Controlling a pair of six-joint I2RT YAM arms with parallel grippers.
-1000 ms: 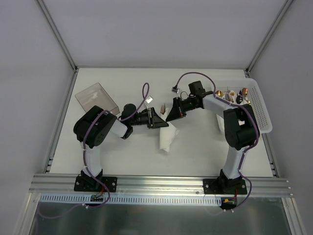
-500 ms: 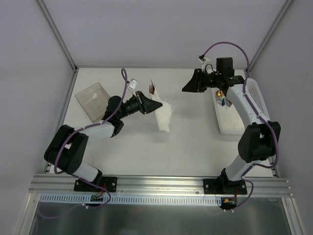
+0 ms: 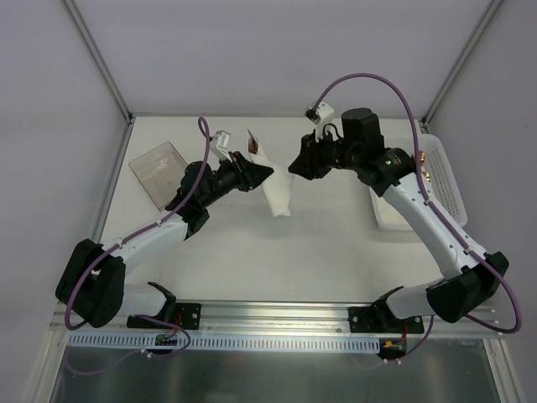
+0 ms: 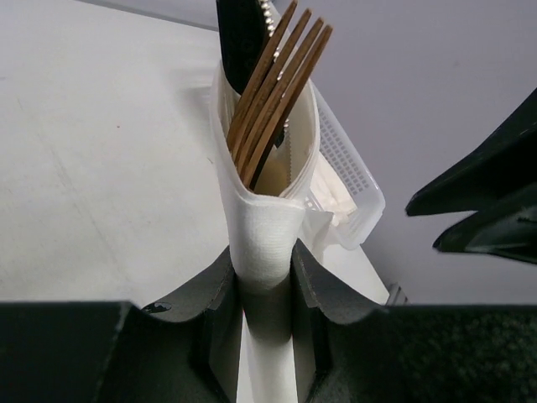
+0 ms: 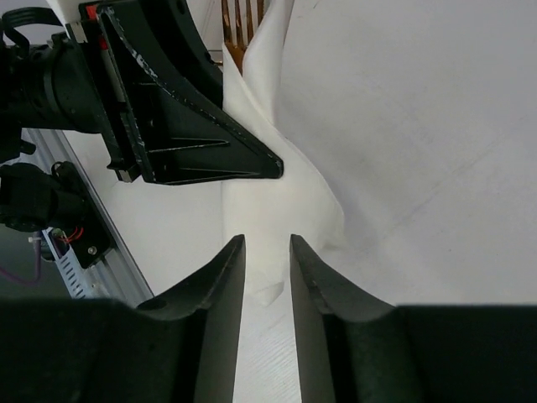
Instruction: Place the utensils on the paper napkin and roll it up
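The paper napkin [image 3: 275, 189] is a white roll held nearly upright above the table, with its loose lower end hanging down. My left gripper [image 3: 265, 172] is shut on it. In the left wrist view the roll [image 4: 267, 227] sits between the jaws of the left gripper [image 4: 264, 256]. The copper utensils, fork tines on top [image 4: 281, 92], stick out of its open end and also show in the top view [image 3: 252, 139]. My right gripper [image 3: 294, 166] is open and empty, just right of the roll. In the right wrist view the right gripper [image 5: 264, 242] faces the napkin [image 5: 281, 210].
A white perforated basket [image 3: 440, 180] with small items stands at the right edge. A clear plastic box [image 3: 158, 172] lies at the back left. The left gripper's black body [image 5: 185, 126] is close ahead of the right fingers.
The left gripper has lifted the roll and tilted it more upright. The right arm has swung from the basket side back toward the roll.
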